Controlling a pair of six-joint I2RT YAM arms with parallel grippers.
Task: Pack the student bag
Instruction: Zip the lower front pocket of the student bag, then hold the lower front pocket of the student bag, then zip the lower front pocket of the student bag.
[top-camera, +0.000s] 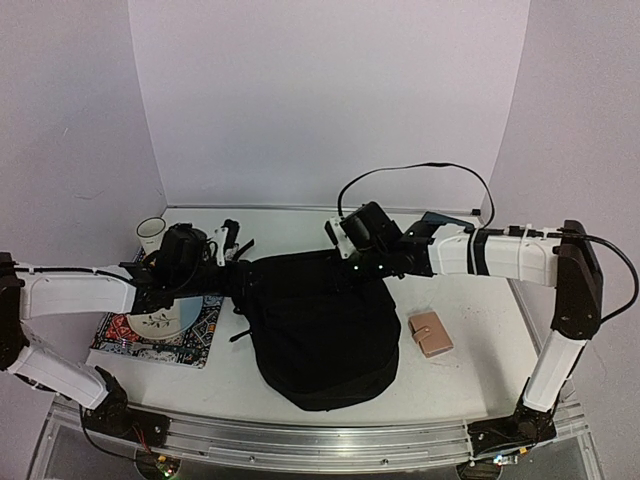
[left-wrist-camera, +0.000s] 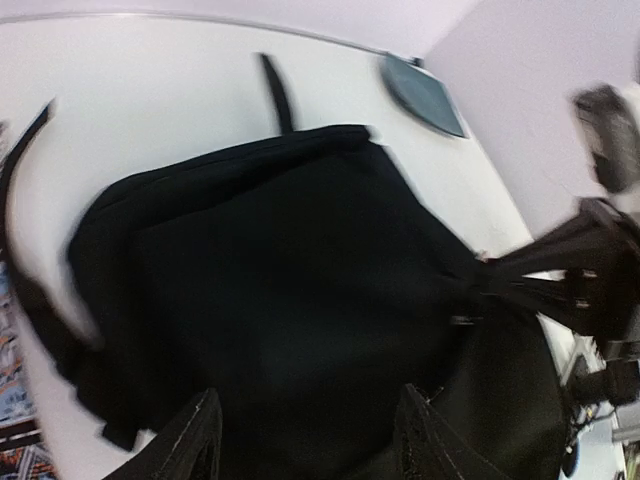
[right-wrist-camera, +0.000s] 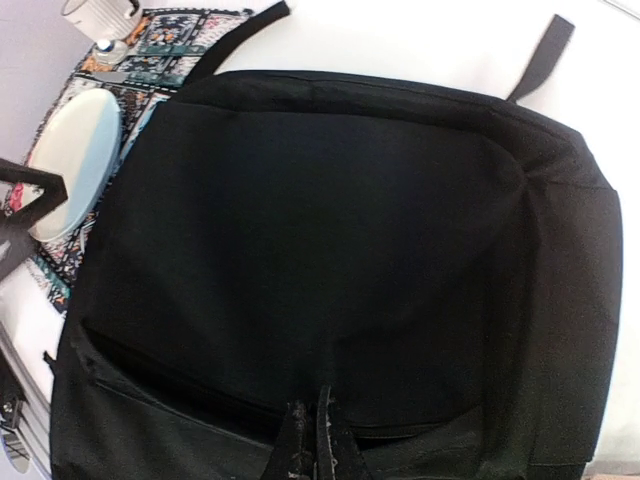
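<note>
The bag (top-camera: 322, 335) is lying mid-table. The right gripper (right-wrist-camera: 312, 405) is pinching fabric at its top edge, jaws clenched on it. The left gripper (left-wrist-camera: 308, 398) is hovering over the bag's left side, jaws released. A wallet (top-camera: 431, 333) is lying just right of the bag, and a plate (top-camera: 160, 318) is sitting on a mat (top-camera: 200, 337) to the left.
</note>
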